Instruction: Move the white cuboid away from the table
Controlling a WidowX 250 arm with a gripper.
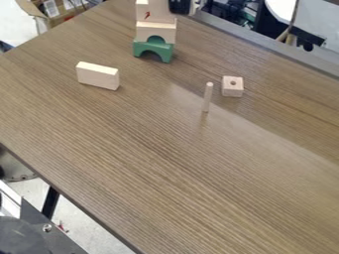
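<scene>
1. Equipment, dark and mostly cut off, lies far below and to the left of the gripper, past the near edge of the table; one screw shows on it.
2. One cardboard box sits well to the left of the gripper, beyond the table. At least two white labels are on it, with print too small to make out.
3. One pale cuboid, the task's thing, stands on a long narrow side on the table, below and to the left of the gripper and well apart from it.
4. One stack of at least three blocks stands between the gripper and the cuboid, in the way of a straight path. At its foot is one green arch, opening downward; on that, one pale notched block; on top, one more pale block with a small red mark. A green rounded part fills the notch; whether it is a separate piece, I cannot tell.
5. The gripper is at the top edge, just beside the top block. I cannot tell whether it is open, closed or gripping something.
6. One thin wooden peg stands on end, below and slightly right of the gripper.
7. One pale cube with one round hole sits near the peg, apart from it, farther right of the gripper.
</scene>
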